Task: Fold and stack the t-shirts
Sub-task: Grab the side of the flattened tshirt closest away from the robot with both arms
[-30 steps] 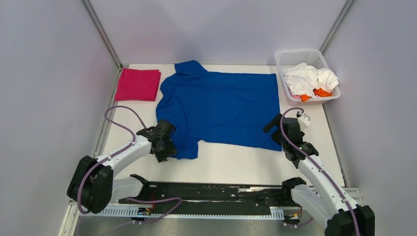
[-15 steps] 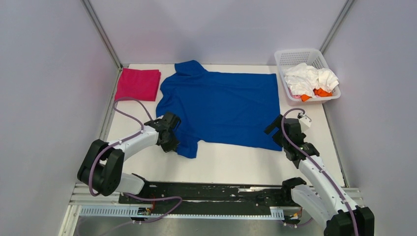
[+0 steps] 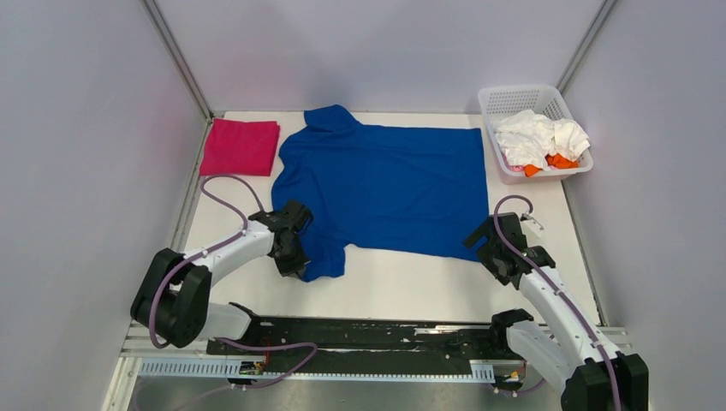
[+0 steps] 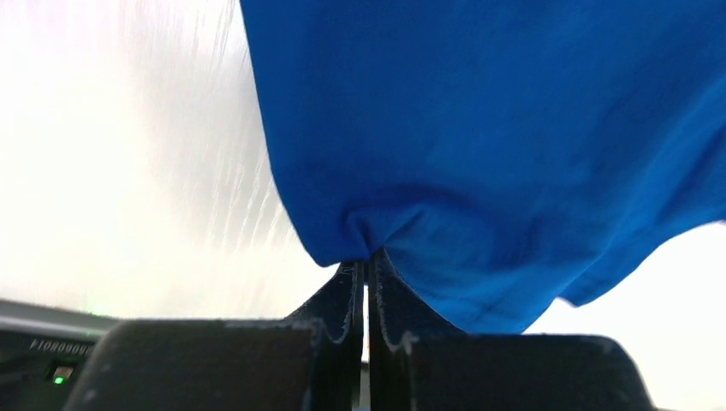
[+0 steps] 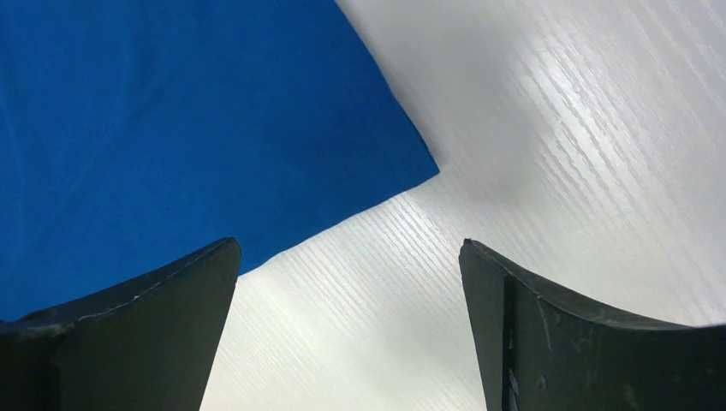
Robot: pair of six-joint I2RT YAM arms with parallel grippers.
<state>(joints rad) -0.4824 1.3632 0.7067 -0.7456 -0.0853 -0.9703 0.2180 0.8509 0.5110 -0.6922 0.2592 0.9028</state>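
Left pincer (image 4: 366, 261) clamps the blue shirt's (image 3: 385, 184) sleeve for folding; right pincer (image 5: 349, 248) gapes empty by its hem.

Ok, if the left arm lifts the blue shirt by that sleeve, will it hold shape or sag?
Probably sags: the blue shirt bunches and puckers where the left gripper pinches it. It looks thin and light, so the sleeve should rise first, the body dragging. With the right gripper open beside the hem corner, that end likely stays put.
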